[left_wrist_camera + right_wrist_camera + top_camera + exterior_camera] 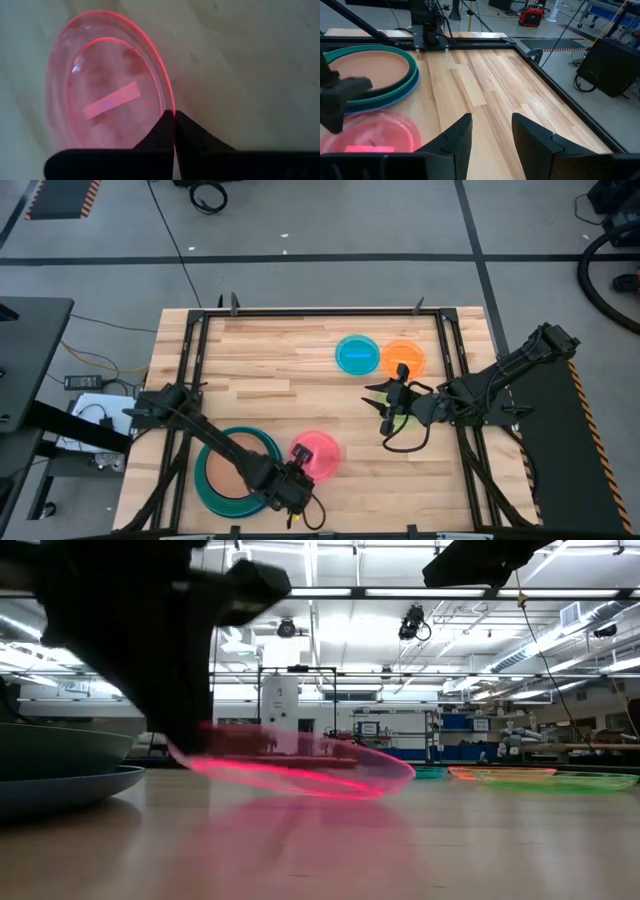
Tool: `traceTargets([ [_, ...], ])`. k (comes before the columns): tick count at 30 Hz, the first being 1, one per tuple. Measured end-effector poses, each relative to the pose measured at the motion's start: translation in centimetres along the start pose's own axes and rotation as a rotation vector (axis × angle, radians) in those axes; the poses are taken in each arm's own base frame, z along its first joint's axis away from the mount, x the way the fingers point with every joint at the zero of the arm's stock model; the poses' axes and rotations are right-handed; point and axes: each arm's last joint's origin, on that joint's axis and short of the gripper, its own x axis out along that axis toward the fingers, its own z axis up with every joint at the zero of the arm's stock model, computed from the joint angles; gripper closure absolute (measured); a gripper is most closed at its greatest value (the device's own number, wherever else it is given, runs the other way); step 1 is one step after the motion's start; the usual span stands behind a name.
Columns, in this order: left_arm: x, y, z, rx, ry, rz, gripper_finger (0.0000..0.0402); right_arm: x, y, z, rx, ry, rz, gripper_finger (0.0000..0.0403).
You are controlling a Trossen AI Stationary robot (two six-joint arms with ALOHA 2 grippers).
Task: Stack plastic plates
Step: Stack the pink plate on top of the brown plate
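Observation:
The small pink plate (pixel 320 452) lies near the table's front edge, right of a stack (pixel 232 470) with a blue plate at the bottom, teal above it and tan-brown on top. My left gripper (pixel 295 480) is shut on the pink plate's rim. The cyan plate (pixel 357 355) and the orange plate (pixel 403 358) sit side by side near the far edge. My right gripper (pixel 385 408) hovers open over the translucent green plate (pixel 401 421), which it mostly hides. In its wrist view the right gripper (pixel 492 135) has only bare wood between its fingers. My left gripper (pixel 174 125) pinches the pink plate's rim (pixel 172 107) between its two fingertips, on the side toward the stack. The fingers slant down at the rim. In the low view the plate (pixel 300 765) is tilted, its held side raised. Whether its other side touches the table I cannot tell.
A black metal frame (pixel 300 312) runs around the wooden table top. Bare wood (pixel 270 370) fills the middle and far left of the table. The stack (pixel 370 70) stands right beside the pink plate (pixel 370 132).

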Motion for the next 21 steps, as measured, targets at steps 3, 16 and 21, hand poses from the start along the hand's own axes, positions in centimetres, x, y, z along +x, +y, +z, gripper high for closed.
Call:
traceTargets([
  [3,-1.4,-0.2,0.5,-0.032,0.038,0.022,0.0396,0.0,0.0,0.0,0.0,0.0,0.0,0.0253],
  [16,-8.8,-4.4,1.2,-0.333,0.142,0.048,0.0396,0.0,0.0,0.0,-0.002,0.003,-0.001,0.0253],
  [21,-11.2,-6.5,0.2,-0.484,0.216,0.048,0.0395,0.0,0.0,0.0,-0.003,0.003,0.0,0.0253],
])
